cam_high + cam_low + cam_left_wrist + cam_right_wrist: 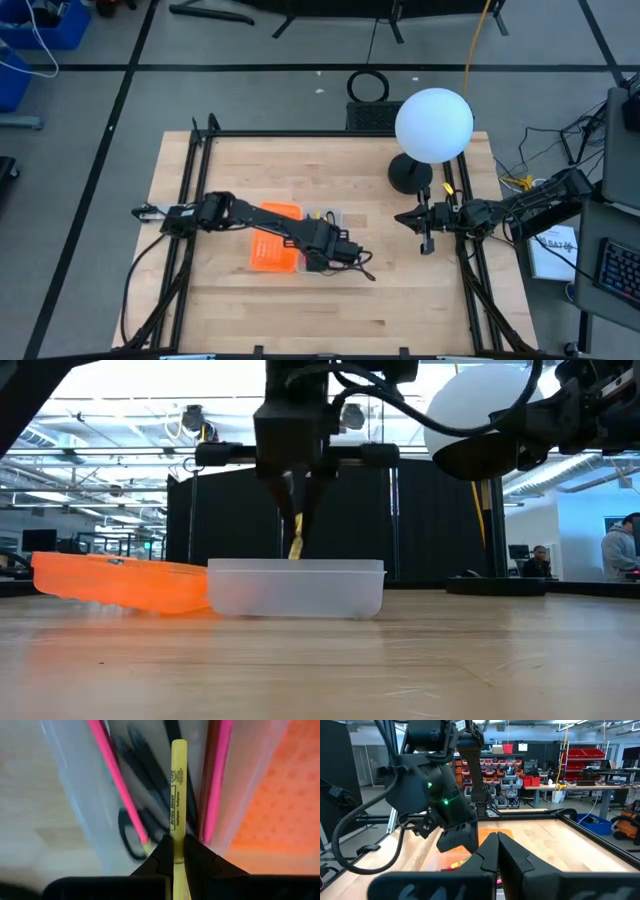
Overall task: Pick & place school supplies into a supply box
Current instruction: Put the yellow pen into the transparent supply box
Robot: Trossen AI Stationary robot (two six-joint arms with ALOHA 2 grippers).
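Wooden table [400,290], supply box [300,240] open flat left of centre. Two joined halves: the orange gridded panel [272,240] is the half farther toward the left arm's base, and the clear tray [295,588] sits beside it toward table centre. In the low view the orange half lies low and slightly tilted, touching the tray's end; the tray stands upright on the wood.

Tray contents, from the left wrist view: pink pencil [120,785] along one wall, second pink pen [216,780] along the wall next to the orange half, black-handled scissors [137,827] between them, and at least one more black pen beside the scissors, too blurred to count.

Left gripper [178,851] is directly over the tray, pointing down at a tilt, fingers narrow and clamped on a yellow highlighter [177,790]. The highlighter runs lengthwise with the tray, above the items inside. In the low view its tip shows at about rim level; can't tell if it touches anything in the tray.

Right gripper [424,226] is parked well apart near the table's right edge, above the surface, fingers fully together, holding nothing. It points toward the left arm.

A white globe lamp [433,125] on a dark base stands at the table's back right, just behind the right gripper.
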